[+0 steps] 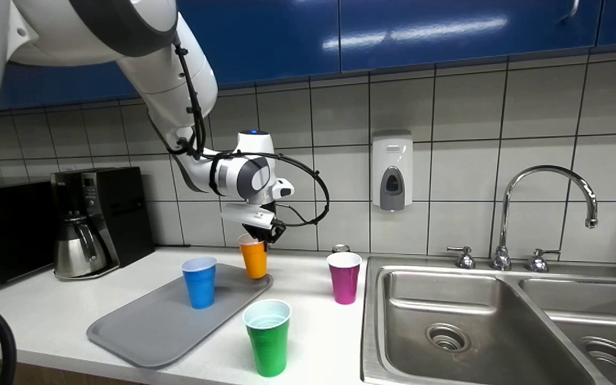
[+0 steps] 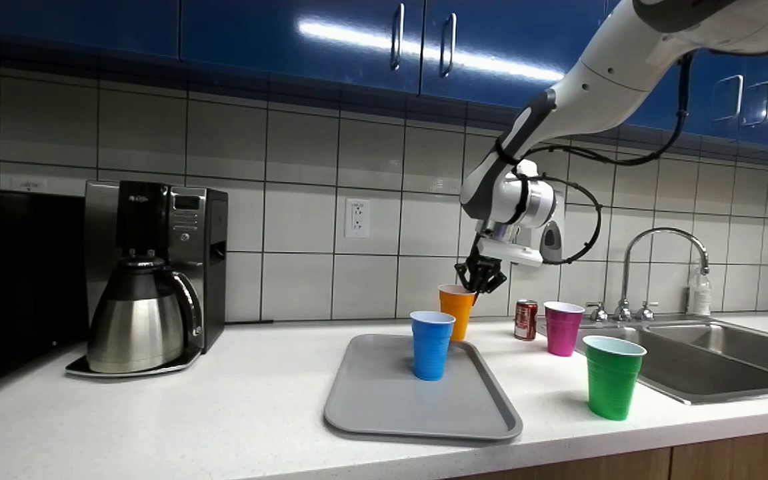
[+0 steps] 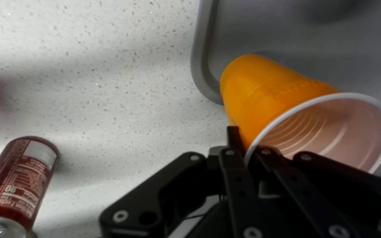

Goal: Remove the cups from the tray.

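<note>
With the black, hinged end effector (image 3: 248,148), pinches the orange plastic tumbler (image 3: 270,89) at its white rim, with one finger outside the wall and one inside the ridged, pale interior. Has the blue plastic tumbler (image 2: 432,350), likewise flared, upright on the flat, round-cornered grey tray (image 2: 391,403), apart from the end effector. Bears on the speckled white tabletop (image 3: 127,82) a ribbed green cup (image 2: 611,383), a tapered magenta cup (image 1: 344,283) and a cylindrical red drinks can (image 3: 21,178). Has the orange plastic tumbler just below the end effector, over a corner of the tray; cannot tell if touching the tray.
</note>
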Tool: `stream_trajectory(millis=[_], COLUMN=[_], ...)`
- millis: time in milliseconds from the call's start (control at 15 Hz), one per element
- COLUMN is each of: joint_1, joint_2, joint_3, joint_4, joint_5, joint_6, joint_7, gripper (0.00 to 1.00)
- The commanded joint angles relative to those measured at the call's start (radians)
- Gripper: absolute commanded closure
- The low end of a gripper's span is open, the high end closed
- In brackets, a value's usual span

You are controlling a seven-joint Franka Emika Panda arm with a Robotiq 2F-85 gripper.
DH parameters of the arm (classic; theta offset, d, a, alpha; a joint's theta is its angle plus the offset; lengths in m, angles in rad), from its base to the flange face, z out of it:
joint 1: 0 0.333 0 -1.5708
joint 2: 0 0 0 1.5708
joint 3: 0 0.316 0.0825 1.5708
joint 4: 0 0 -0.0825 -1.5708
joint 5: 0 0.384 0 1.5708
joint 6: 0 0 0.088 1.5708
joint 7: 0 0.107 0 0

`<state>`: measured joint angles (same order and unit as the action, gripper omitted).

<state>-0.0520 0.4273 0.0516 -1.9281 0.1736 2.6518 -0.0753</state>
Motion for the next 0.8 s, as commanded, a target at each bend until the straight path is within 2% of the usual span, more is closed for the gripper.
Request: stream_trajectory(millis=[0,733], joint_1=[-0.037,-0.077], joint_2=[-0.038,-0.037], joint_3=[0.013,-0.032], joint_4=[-0.008,-0.006], joint_5=[0.023,0.005], joint_6=[-0.014,-0.007], joint_7=[-0.035,-0.031], gripper=[0.99,0.99])
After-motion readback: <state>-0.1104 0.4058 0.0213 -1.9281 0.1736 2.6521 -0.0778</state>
